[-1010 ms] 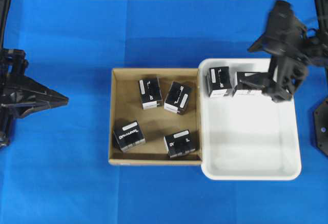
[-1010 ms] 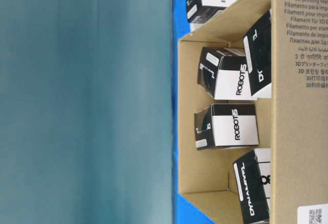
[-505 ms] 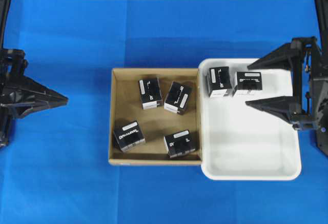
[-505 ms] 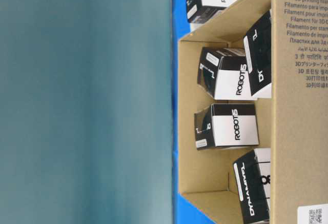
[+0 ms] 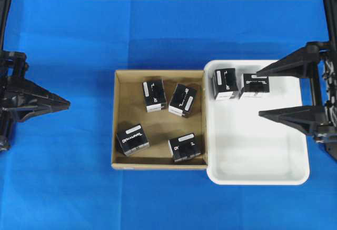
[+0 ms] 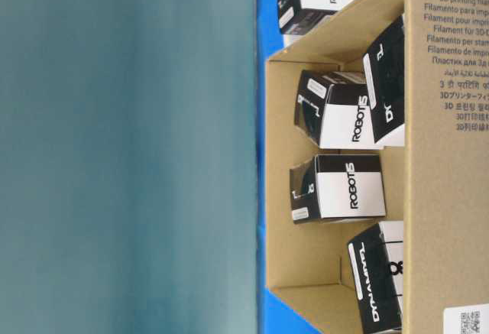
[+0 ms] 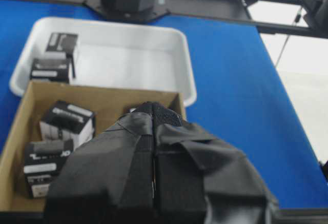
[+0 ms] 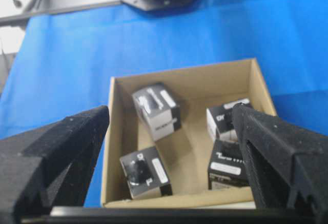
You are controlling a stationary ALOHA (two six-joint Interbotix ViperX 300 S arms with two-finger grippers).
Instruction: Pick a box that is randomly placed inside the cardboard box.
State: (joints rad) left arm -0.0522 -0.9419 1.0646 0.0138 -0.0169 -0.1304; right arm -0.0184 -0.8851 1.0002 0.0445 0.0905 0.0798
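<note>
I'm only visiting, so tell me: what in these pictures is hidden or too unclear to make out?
- Table-level view: a blurred teal surface fills the left half; the bottom edge cuts off one box.
- Left wrist view: the shut left gripper covers part of the cardboard box floor.
- Right wrist view: an open right gripper finger partly hides two boxes.
- Overhead view: label lettering is too small to read.

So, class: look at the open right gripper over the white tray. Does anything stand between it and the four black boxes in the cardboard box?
Nothing tall does. The right gripper hangs open over the white tray. Only two black boxes in the tray, the tray's rim and the cardboard box wall lie between it and the nearest box there; all are low, so coming from above looks clear.
</note>
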